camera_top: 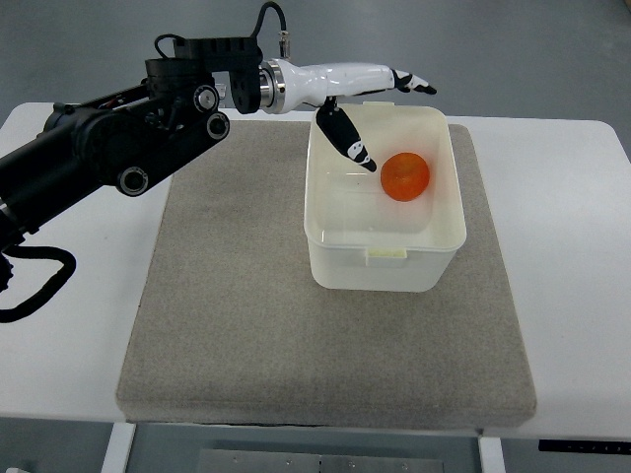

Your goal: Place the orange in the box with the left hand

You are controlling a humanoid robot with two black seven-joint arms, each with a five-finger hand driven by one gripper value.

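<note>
An orange [405, 175] lies inside the translucent white box [385, 261], toward its far right part. My left hand [380, 113] hovers over the box's far left rim, its black arm reaching in from the left. Its white, black-tipped fingers are spread: the thumb [347, 140] points down into the box just left of the orange, the other fingers [409, 83] stretch past the far rim. Nothing is held, and a small gap separates the thumb tip from the orange.
The box stands on a grey felt mat [246, 315] that covers the middle of a white table [567, 256]. A black cable [35, 286] loops at the left edge.
</note>
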